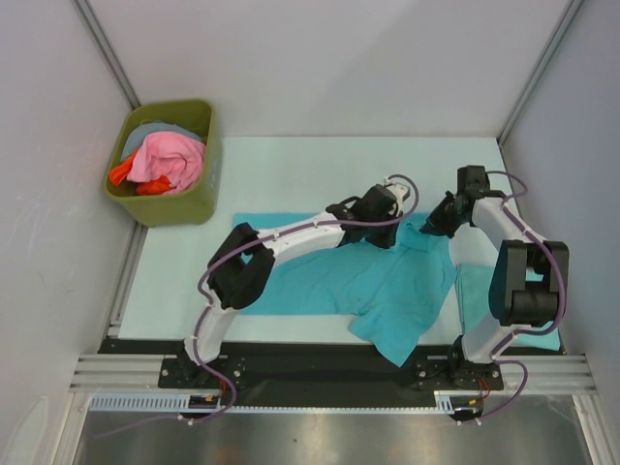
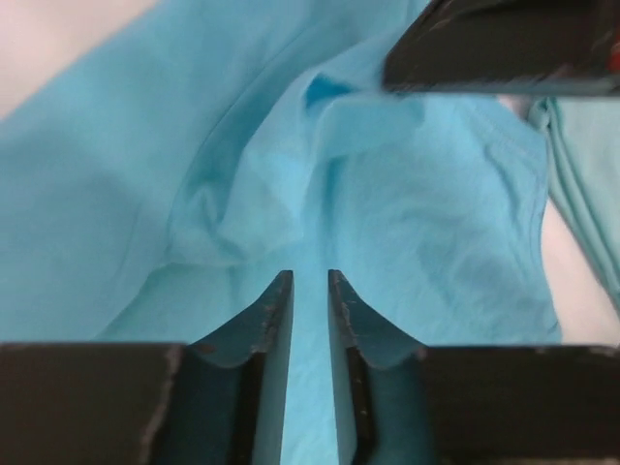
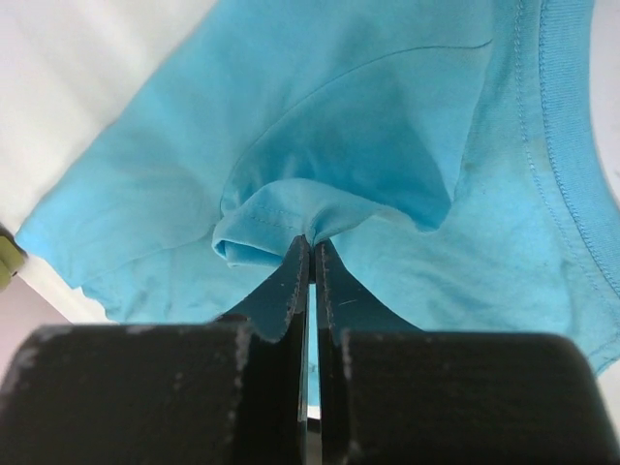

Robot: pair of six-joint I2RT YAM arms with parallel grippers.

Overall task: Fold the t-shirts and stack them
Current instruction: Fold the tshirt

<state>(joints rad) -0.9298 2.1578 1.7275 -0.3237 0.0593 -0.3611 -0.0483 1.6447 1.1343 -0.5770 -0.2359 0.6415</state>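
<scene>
Pinching a raised fold of the turquoise t-shirt [image 1: 387,291], my right gripper [image 3: 312,240] has its jaws pressed together on the cloth near the far right part of the bench [image 1: 291,174]. My left gripper [image 2: 310,276] hovers over the same shirt just beside it, jaws a narrow slot apart with no fabric visibly caught between them. The shirt lies rumpled across the middle of the bench, one corner spilling over the near edge.

To fold well, I judge the left hand needs a firm bite on a single layer before either arm lifts. Both should then rise together and pull gently apart, so the thin fabric flattens rather than bunches.

Only the right wrist camera shows that pinch plainly, along with a stitched hem and a ribbed band. The overhead camera hides both sets of fingertips. It does show a second teal shirt [image 1: 475,291] lying flat by the right edge, and an olive bin [image 1: 199,208] of pink and orange cloth at the far left corner.
</scene>
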